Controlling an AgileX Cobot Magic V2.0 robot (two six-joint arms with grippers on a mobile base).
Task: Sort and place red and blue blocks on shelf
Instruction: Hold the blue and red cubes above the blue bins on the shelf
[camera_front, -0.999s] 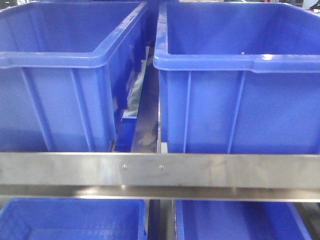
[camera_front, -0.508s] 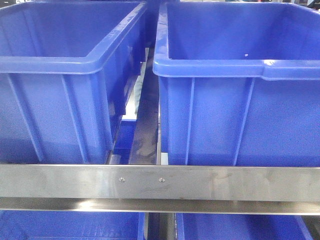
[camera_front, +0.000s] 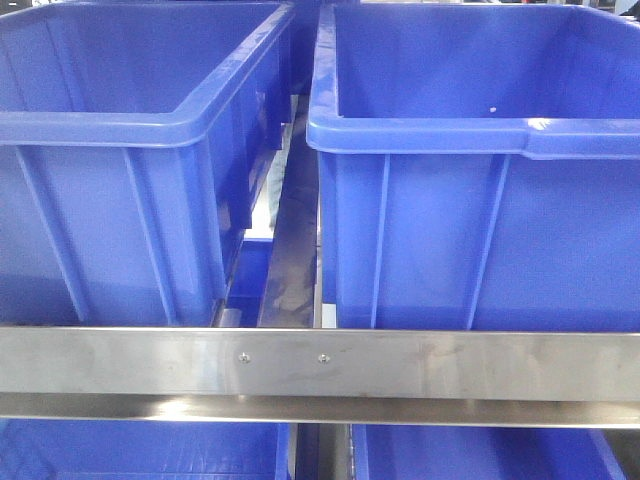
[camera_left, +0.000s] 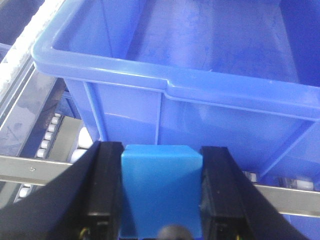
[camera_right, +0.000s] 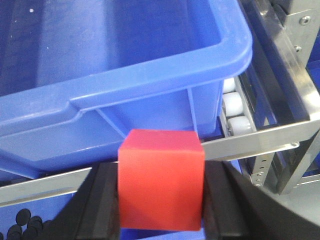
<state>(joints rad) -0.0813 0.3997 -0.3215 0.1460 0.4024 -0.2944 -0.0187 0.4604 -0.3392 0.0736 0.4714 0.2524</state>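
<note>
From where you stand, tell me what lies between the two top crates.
Front view: a steel strip runs back through the gap between the left crate and the right crate.

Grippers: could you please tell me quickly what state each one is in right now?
Left gripper: closed, holding the blue block.
Right gripper: closed, holding the red block.
</note>
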